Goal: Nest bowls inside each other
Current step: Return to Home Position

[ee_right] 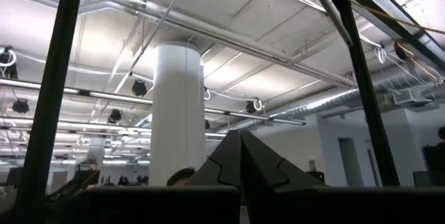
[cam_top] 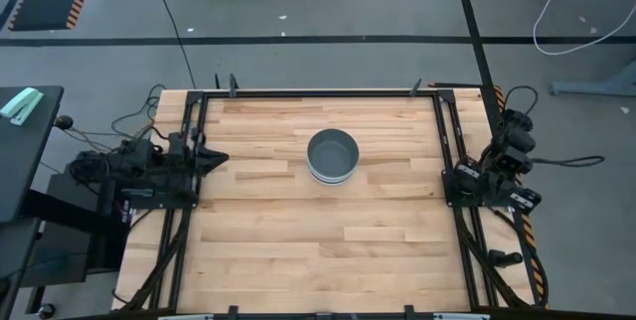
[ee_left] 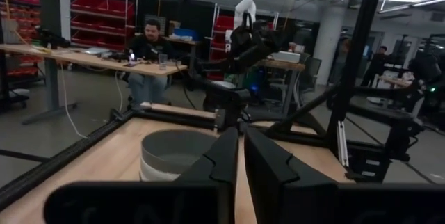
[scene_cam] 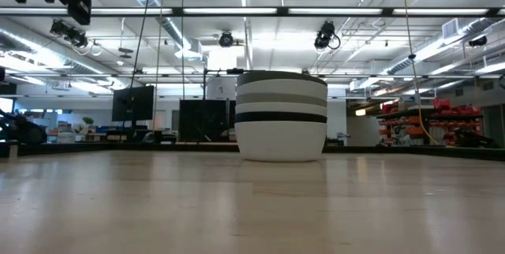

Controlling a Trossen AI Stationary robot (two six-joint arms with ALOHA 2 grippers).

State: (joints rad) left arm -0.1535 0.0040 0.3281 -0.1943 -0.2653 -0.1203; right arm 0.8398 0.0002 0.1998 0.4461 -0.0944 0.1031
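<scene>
Your left hand (cam_top: 217, 158) sits at the left edge of the table (cam_top: 298, 250). Its fingers (ee_left: 222, 160) are clenched almost together with nothing between them, and they point across the boards toward the middle. Your right hand (ee_right: 241, 137) is tucked up on its folded arm at the right edge, clenched to a point, aimed at the ceiling and just as empty. Neither hand is near the bowls.

The stack of bowls (cam_top: 332, 155) stands by itself near the middle of the table, about midway between the two arms and well apart from both. From above you see only the dark grey bowl (cam_top: 332, 150) on top. From table height the stack (scene_cam: 282, 116) shows its layers: white at the bottom, then a black band, white, light grey, white, and a dark rim on top. It stands upright and looks even.

No bowl lies apart from the stack, so I judge the nesting done. All that is left is parking the arms, and both look close to rest.
</scene>
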